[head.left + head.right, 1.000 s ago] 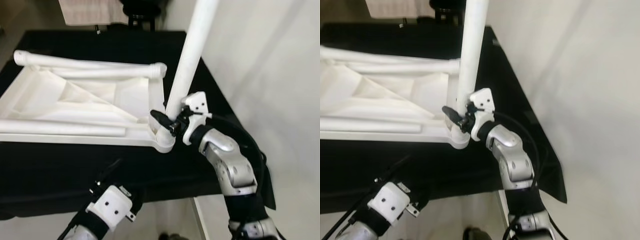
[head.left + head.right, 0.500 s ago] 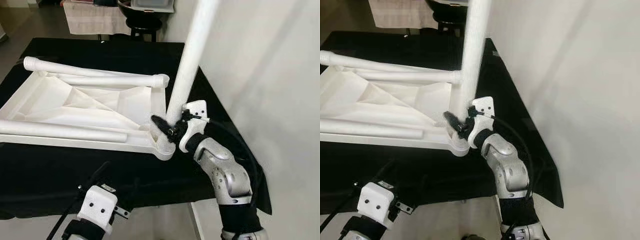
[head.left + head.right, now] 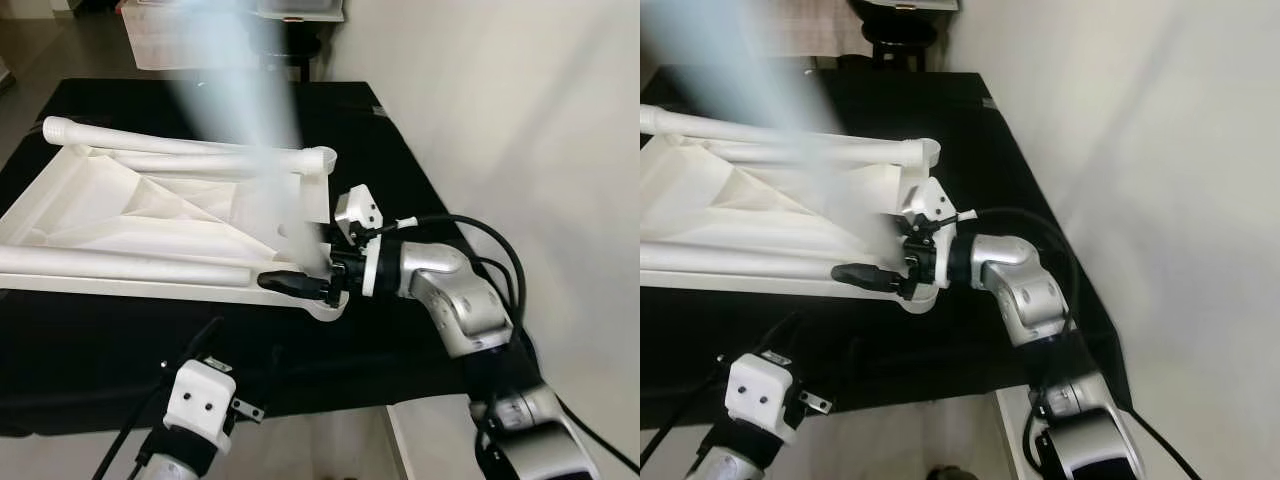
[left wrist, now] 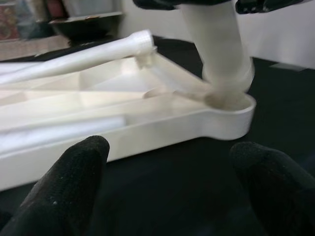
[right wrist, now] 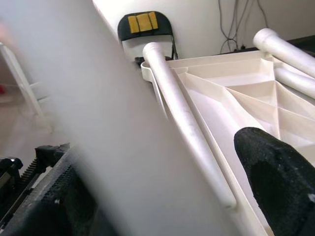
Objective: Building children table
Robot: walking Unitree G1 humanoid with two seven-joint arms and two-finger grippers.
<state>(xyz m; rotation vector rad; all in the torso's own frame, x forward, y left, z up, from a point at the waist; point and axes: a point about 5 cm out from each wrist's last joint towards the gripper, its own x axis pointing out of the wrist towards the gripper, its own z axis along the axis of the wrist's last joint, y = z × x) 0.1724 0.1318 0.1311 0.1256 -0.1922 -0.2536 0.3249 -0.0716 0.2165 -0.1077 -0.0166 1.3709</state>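
The right gripper (image 3: 300, 282) is open at the blurred leg (image 3: 262, 140), foot at the tabletop's (image 3: 150, 215) corner socket (image 3: 330, 300); left gripper (image 4: 167, 191) is released.

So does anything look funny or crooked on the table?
Yes. The white leg loose at the right gripper leans over the upside-down tabletop instead of standing straight in its corner socket, and it looks blurry. Other legs lie flat in the tabletop.

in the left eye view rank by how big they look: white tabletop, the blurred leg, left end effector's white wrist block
1. white tabletop, largest.
2. blurred leg; motion smear and nearness to the camera make its extent unsure.
3. left wrist block, smallest.
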